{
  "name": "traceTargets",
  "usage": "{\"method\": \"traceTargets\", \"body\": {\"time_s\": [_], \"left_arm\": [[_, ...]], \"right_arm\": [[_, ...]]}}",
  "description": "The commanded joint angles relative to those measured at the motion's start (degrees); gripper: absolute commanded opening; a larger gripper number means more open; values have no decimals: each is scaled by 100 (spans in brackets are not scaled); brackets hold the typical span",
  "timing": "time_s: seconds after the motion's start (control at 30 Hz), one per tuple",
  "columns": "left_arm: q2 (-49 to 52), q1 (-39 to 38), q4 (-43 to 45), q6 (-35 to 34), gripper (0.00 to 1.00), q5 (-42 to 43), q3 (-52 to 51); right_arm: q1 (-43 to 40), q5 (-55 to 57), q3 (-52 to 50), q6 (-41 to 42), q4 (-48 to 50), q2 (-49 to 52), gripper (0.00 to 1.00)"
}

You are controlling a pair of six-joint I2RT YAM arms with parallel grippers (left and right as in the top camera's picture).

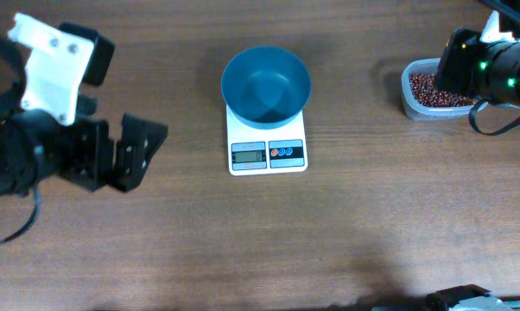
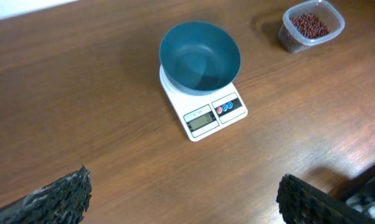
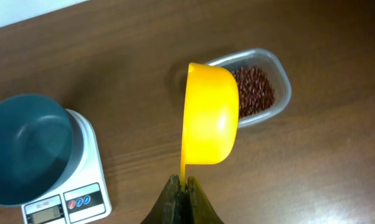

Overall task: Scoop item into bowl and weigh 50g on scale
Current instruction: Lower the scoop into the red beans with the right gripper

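Observation:
The teal-blue bowl (image 1: 266,84) stands on the white scale (image 1: 267,154) at the table's middle; it looks empty. It also shows in the left wrist view (image 2: 200,57) and the right wrist view (image 3: 27,146). The dark red-brown beans (image 1: 437,91) lie in a clear tub (image 1: 413,105) at the far right. My right gripper (image 3: 184,185) is shut on the handle of a yellow scoop (image 3: 210,115), held on edge above the tub (image 3: 281,93). My left gripper (image 1: 139,149) is open and empty, left of the scale.
The clear tub of beans also shows at the top right of the left wrist view (image 2: 312,26). The scale's display (image 2: 200,119) faces the front edge. A dark object (image 1: 463,299) lies at the front right edge.

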Motion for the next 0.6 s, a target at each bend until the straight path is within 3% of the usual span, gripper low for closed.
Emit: {"method": "traceTargets", "body": {"time_s": [0.0,0.07,0.13,0.2,0.37,0.43,0.57], "left_arm": [[15,9,-146,562,99,-380,118],[22,9,-518,470,99,-442,118],[74,9,-802,1491,99,-452,118],[260,9,-1156,2710,99,531,118],[1102,9,-1255,2859,99,533,74],[1290,9,-1318,3222,99,531,17],[811,11,-824,3432,99,531,-1036]], "right_arm": [[-42,-2,129,-267,74,15,4],[-42,-7,129,-330,70,114,4],[-42,-7,129,-372,111,280,4],[-42,-7,129,-372,114,446,4],[-44,-7,129,-374,114,457,4],[-44,-7,129,-372,114,459,4],[-44,-4,129,-417,118,459,4]]}}
